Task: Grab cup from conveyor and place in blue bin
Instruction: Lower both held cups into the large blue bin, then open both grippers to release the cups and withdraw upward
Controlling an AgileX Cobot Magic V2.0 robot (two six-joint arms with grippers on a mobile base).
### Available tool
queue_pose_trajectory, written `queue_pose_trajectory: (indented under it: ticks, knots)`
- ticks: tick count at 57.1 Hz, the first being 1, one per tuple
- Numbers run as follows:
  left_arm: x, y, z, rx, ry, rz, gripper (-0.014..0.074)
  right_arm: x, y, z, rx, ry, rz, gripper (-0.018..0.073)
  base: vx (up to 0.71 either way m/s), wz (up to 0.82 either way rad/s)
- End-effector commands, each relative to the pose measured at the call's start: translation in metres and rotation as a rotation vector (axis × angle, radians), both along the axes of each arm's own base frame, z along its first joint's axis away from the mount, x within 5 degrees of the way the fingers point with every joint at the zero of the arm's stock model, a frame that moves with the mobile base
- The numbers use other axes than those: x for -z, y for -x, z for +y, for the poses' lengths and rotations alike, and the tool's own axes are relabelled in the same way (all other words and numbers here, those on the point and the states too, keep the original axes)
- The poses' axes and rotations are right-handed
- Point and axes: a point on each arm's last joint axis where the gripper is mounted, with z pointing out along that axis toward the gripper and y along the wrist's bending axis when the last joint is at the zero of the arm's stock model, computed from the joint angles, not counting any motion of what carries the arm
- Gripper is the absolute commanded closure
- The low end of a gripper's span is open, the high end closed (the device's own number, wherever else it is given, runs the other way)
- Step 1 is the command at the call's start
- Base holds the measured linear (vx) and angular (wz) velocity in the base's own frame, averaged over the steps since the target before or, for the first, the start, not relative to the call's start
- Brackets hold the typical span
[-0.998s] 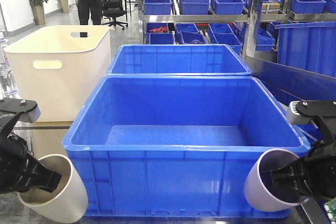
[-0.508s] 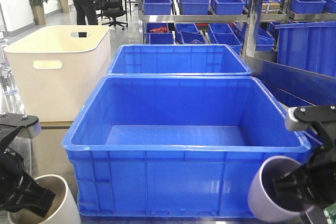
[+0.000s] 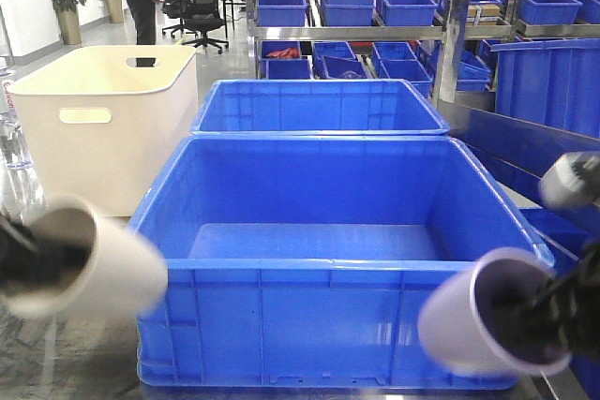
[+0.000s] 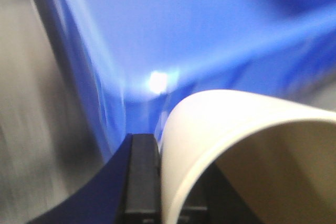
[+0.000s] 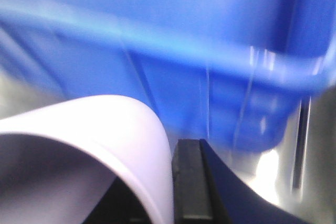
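Cups hang one in each pincer: the left gripper (image 4: 170, 192) clenches the cream cup (image 3: 89, 255) by its wall, the right gripper (image 5: 163, 192) the lilac cup (image 3: 487, 316), seemingly likewise though blur smears it. A wall pinch lets each drop cleanly. Both tilt beside the front corners of the blue bin (image 3: 328, 325), not yet over it

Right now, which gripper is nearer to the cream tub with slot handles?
Left. The left gripper, holding a cream cup, is in front of the cream tub; the right gripper, holding a lavender cup, is at the opposite front corner of the blue bin.
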Motion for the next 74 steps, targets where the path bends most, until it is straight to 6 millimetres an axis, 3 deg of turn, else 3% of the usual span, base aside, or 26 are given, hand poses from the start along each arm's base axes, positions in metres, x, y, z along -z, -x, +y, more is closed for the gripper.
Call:
queue_pose_trajectory:
  ticks: [1,8,17,31,42,50,66,70,74]
  knots:
    - [-0.041,0.008,0.003,-0.052,0.106,-0.298,0.0598,-0.036,0.004,-0.004,0.040,-0.101,-0.264,0.0568,0.00,0.00]
    - [-0.048,-0.001,0.005,-0.096,0.147,-0.390,0.0598,-0.053,0.001,-0.006,0.082,-0.154,-0.443,0.0568,0.00,0.00]
    - [-0.027,-0.038,-0.002,-0.119,0.173,-0.322,0.0598,-0.059,-0.019,-0.005,0.119,-0.166,-0.587,0.0568,0.00,0.00]
    - [-0.001,-0.107,-0.021,-0.068,0.162,-0.223,0.0596,-0.026,-0.073,0.006,0.133,-0.104,-0.558,0.0566,0.00,0.00]
    - [0.021,-0.140,-0.045,0.003,0.109,-0.180,0.0564,-0.003,-0.098,0.012,0.142,-0.087,-0.510,0.0532,0.00,0.00]
    - [0.031,-0.146,-0.052,0.021,0.103,-0.147,0.0453,0.003,-0.102,0.013,0.142,-0.084,-0.489,0.0419,0.00,0.00]
    - [0.032,-0.143,-0.055,0.045,0.102,-0.123,0.0116,0.003,-0.100,0.013,0.137,-0.081,-0.475,0.0048,0.00,0.00]
    - [0.029,-0.138,-0.055,0.066,0.099,-0.109,0.0107,0.001,-0.097,0.013,0.135,-0.082,-0.475,0.0020,0.00,0.00]
    - [0.022,-0.129,-0.055,0.094,0.092,-0.104,0.0160,-0.005,-0.091,0.011,0.132,-0.086,-0.485,0.0043,0.00,0.00]
